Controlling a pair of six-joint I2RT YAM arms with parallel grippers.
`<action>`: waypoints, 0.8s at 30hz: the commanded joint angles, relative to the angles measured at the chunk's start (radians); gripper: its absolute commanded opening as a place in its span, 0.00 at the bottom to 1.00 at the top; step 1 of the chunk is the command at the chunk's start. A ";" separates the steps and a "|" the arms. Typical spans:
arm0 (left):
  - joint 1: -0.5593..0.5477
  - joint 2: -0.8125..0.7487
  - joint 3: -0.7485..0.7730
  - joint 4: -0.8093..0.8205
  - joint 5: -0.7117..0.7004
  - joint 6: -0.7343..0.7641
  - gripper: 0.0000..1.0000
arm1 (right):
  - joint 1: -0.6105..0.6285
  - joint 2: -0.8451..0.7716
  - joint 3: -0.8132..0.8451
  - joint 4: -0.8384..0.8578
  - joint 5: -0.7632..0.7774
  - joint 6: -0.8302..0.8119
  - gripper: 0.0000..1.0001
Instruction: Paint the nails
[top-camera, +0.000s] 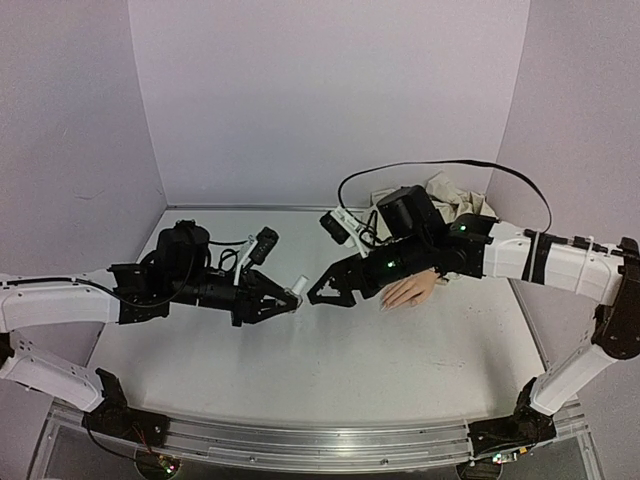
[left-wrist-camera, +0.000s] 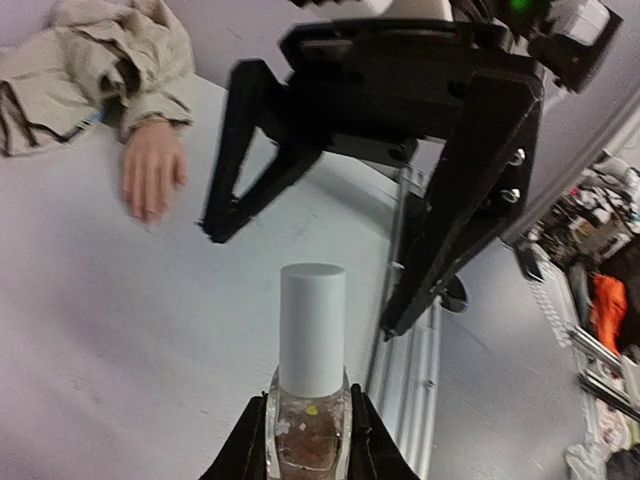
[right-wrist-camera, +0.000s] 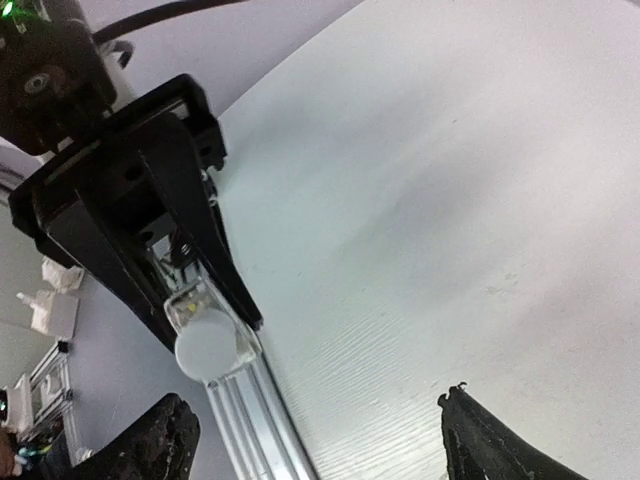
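While the left gripper (top-camera: 289, 297) is squeezed tight on a small clear bottle (left-wrist-camera: 310, 425), the right gripper (top-camera: 322, 286) has its two black fingers spread wide with nothing between them. The left gripper pinches the bottle by its glass part, where brownish stuff with little specks can be seen. The bottle's white cap (left-wrist-camera: 312, 330) sticks out past the fingers. The cap points straight at the right gripper, which faces it. In the left wrist view, the right gripper's fingers stand just past the cap, one on each side, and they do not touch it. Both grippers meet near the middle of the white table (top-camera: 300, 370). Behind the right gripper, partly under the right arm, a pale pink mannequin hand (top-camera: 410, 290) lies flat on the table, palm down. Its fingers point toward the left side of the table. The nails (left-wrist-camera: 148, 210) are at the tips of those fingers, well apart from the bottle and from both grippers. They are too tiny to show if any paint is on them. A crumpled beige sleeve (left-wrist-camera: 90, 60) covers the wrist and is piled up at the back of the table by the wall.
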 joint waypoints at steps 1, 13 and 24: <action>-0.007 -0.068 -0.008 0.049 -0.370 0.082 0.00 | -0.004 -0.063 0.000 0.098 0.129 0.210 0.88; -0.127 -0.027 0.030 0.072 -0.711 0.079 0.00 | 0.033 0.045 0.046 0.366 0.269 0.399 0.67; -0.176 0.001 0.031 0.085 -0.787 0.050 0.00 | 0.083 0.150 0.095 0.392 0.317 0.408 0.29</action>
